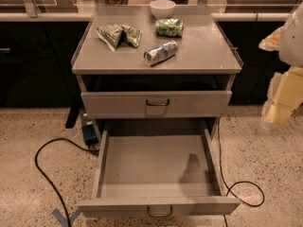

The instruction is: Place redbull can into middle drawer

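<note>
The redbull can (161,52) lies on its side on the grey cabinet top (203,56), its shiny round end toward the front left. The middle drawer (156,167) is pulled wide open below, its flat floor bare and its thin wire handle at the front edge. My gripper (277,110) hangs at the right edge of the view, to the right of the cabinet at about the height of the closed drawer. It is well apart from the can and holds nothing that I can see.
A white bowl (162,7) stands at the back of the cabinet top. Two green snack bags (118,34) (169,27) lie near the can. The closed upper drawer front (157,103) sits above the open drawer. Black cables (47,174) run across the floor on both sides.
</note>
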Controlling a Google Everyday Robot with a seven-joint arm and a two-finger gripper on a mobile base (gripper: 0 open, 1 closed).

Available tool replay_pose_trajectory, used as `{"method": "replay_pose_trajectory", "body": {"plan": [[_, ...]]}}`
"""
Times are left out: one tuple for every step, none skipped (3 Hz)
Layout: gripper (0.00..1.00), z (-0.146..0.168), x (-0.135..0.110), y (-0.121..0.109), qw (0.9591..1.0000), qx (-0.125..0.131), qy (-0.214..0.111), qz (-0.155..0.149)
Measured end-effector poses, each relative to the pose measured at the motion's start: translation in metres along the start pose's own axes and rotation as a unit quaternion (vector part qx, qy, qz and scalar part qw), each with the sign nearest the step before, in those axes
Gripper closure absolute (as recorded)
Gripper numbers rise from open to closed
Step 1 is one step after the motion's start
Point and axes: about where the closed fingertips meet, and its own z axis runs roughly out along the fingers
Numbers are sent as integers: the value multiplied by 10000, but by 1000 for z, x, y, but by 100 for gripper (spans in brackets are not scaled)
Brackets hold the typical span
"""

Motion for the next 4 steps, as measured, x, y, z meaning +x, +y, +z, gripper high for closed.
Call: {"method": "replay_pose_trajectory", "body": {"plan": [[0, 0, 0, 0, 10000, 0, 0, 0], [0, -1, -12, -9, 9995, 215, -19, -247], [0, 9, -44, -32, 9963, 446, -42, -740], [0, 25, -91, -70, 9892, 743, -88, -1261]]}}
